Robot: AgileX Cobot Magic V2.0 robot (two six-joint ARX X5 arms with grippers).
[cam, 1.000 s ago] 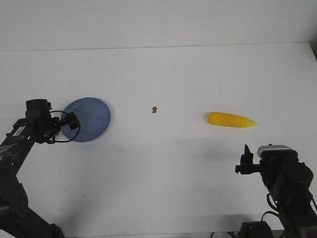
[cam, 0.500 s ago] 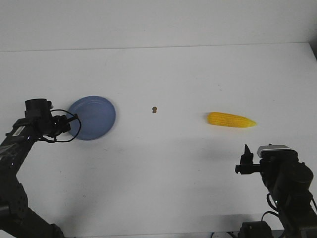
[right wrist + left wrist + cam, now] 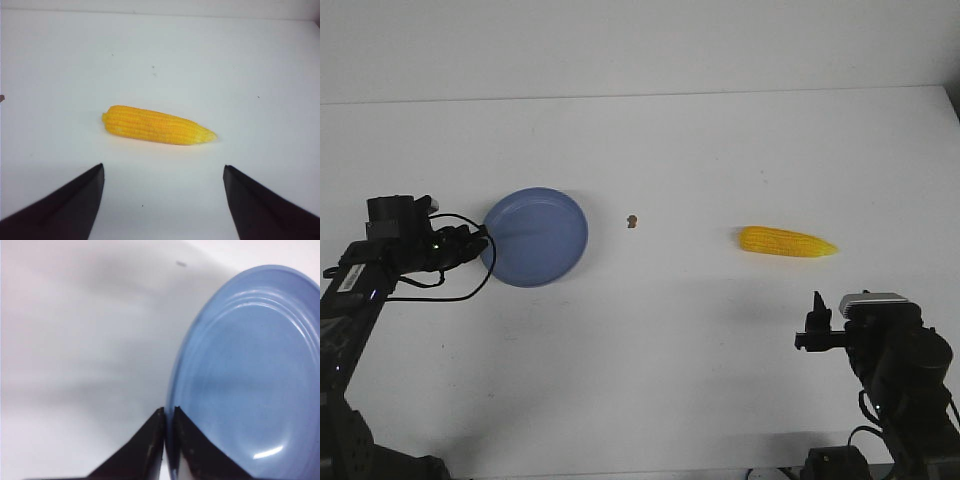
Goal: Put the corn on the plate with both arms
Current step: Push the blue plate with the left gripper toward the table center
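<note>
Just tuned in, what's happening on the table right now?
The left gripper is pinched on the rim of the blue plate and has lifted it off the table and toward the middle over the last second. The corn lies untouched on the right side, with the right gripper open, held back from it and pointed at it. Nothing is on the plate yet.

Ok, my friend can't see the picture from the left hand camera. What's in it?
The left gripper is pinched shut on the rim of the blue plate, one black finger on each side. The plate is empty and is held up above a white table.
</note>
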